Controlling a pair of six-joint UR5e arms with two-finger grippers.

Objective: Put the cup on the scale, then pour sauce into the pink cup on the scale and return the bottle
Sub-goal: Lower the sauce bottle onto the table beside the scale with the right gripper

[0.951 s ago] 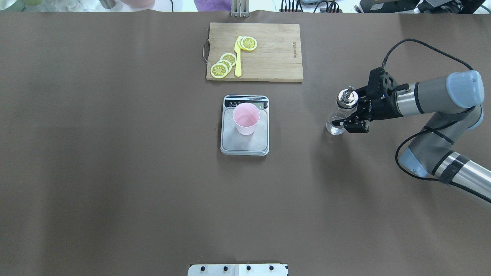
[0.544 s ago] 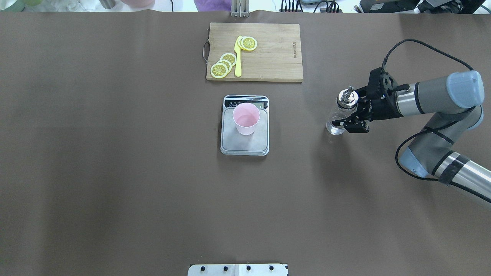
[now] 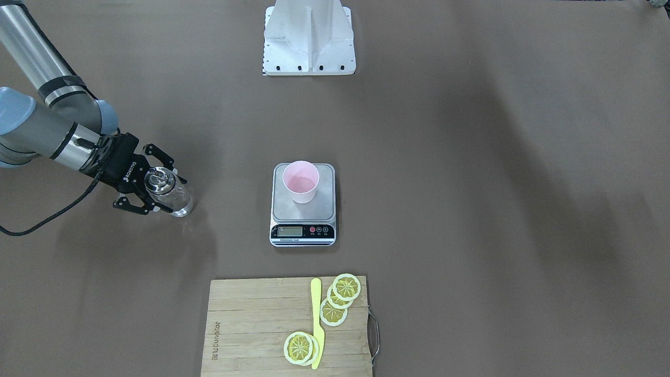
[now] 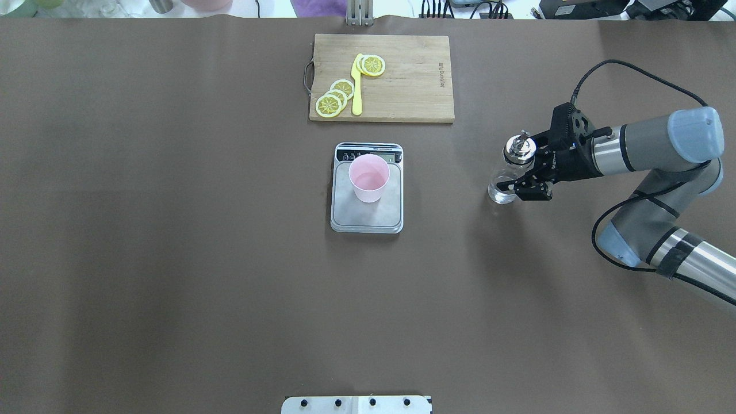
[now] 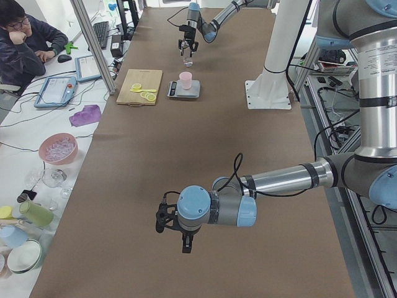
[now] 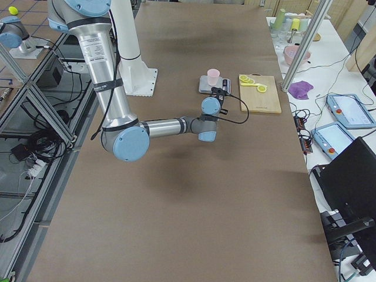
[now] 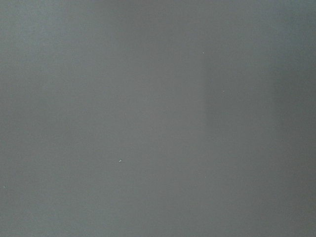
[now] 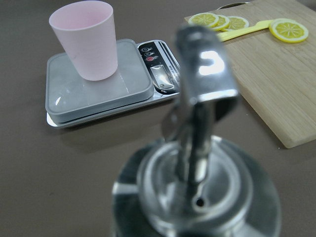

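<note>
The pink cup (image 4: 368, 177) stands upright on the steel scale (image 4: 366, 218) at the table's middle; both also show in the right wrist view, the cup (image 8: 86, 39) on the scale (image 8: 98, 94). The glass bottle (image 4: 506, 179) with its silver spout cap (image 8: 197, 173) stands upright on the table to the scale's right. My right gripper (image 4: 514, 167) is closed on the bottle, with one jaw on each side. The sauce is too clear to make out. My left gripper (image 5: 180, 233) shows only in the exterior left view, so I cannot tell whether it is open or shut.
A bamboo cutting board (image 4: 414, 75) lies beyond the scale with lemon slices (image 4: 330, 103) and a yellow knife (image 4: 357, 92) on it. A white stand's base plate (image 3: 309, 36) is on my side of the table.
The right arm and gripper shifted very slightly; the bottle's base stayed in place. The cup and scale have not moved.
</note>
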